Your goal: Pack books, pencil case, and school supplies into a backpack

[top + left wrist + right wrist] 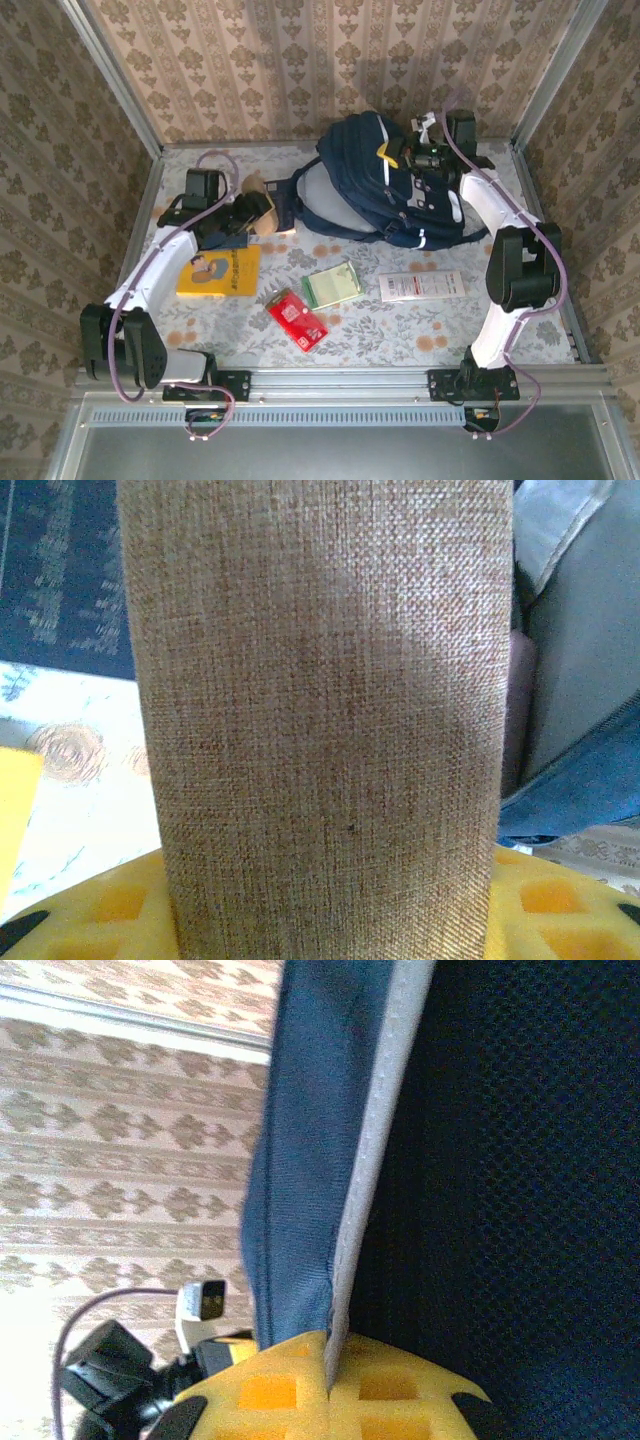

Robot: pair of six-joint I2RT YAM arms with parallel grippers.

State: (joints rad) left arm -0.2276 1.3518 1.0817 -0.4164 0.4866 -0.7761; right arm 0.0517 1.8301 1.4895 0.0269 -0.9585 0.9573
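Navy-blue fabric marks the backpack (385,185), recorded in the upper centre-right of the overhead view. It rests on the table with its long axis running roughly left to right. The right gripper (418,155) is seen at its upper right end. The left gripper (248,215), left of centre, is closed about a tan pencil case (262,205) just beside the backpack's left end. Lower in the frame, an orange-yellow book (218,270), a red packet (297,318), a pale green pad (332,285) and a white packet (422,286) are laid apart on a floral table cover (400,340). Patterned wallpaper (300,60) encloses three sides.

Left wrist view: the pencil case's woven cloth is seen lengthwise from bottom to top of frame, grasped between the yellow pads (100,910) at the bottom edge. A dark navy book (60,570) is noted upper left, and the backpack at right.

Right wrist view: the pads are clenched on the backpack's blue, grey-piped edge. That edge runs from bottom centre to the top of frame, with dark mesh at right and wallpaper at left.
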